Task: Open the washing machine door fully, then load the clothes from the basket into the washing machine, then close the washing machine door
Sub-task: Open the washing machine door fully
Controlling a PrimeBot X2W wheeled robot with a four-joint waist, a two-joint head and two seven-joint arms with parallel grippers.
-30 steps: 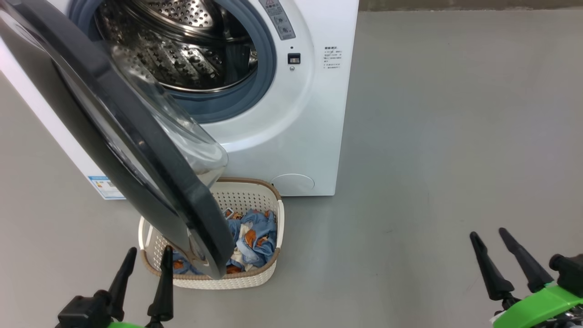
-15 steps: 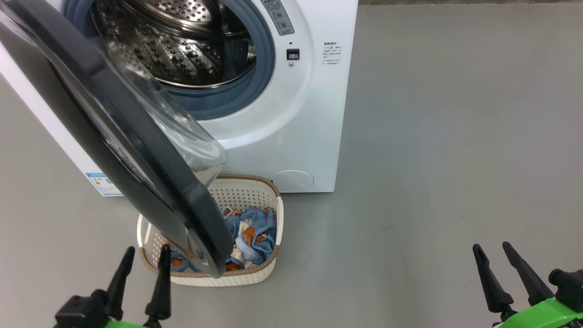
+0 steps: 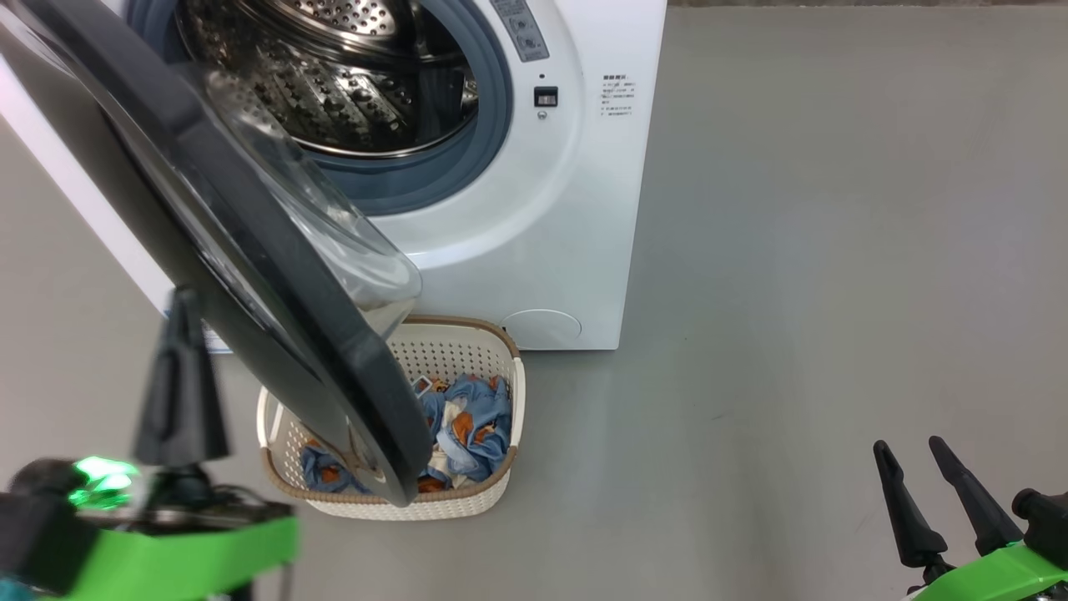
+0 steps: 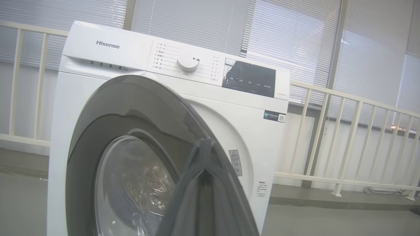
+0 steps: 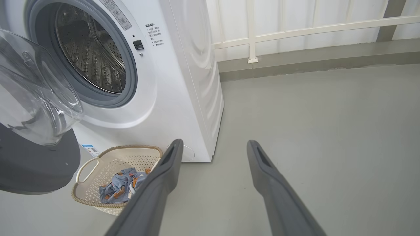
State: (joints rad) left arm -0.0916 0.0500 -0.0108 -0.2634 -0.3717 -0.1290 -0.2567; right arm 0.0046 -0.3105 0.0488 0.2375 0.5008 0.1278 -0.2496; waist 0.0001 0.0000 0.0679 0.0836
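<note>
While it hangs half-open, washing machine door (image 3: 275, 255): not fully open
clothes (image 3: 467, 417): in basket (image 3: 434, 505) — not loaded
left fingers (image 3: 179, 392): clenched, empty
right fingers (image 3: 904, 509): released

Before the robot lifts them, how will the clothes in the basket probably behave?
The clothes lie crumpled in folds, so they are probably floppy and would hang down when lifted. Blue and cream cloth look tangled together, so one pinch may drag up several pieces. The perforated basket looks light and might shift if cloth snags.
</note>
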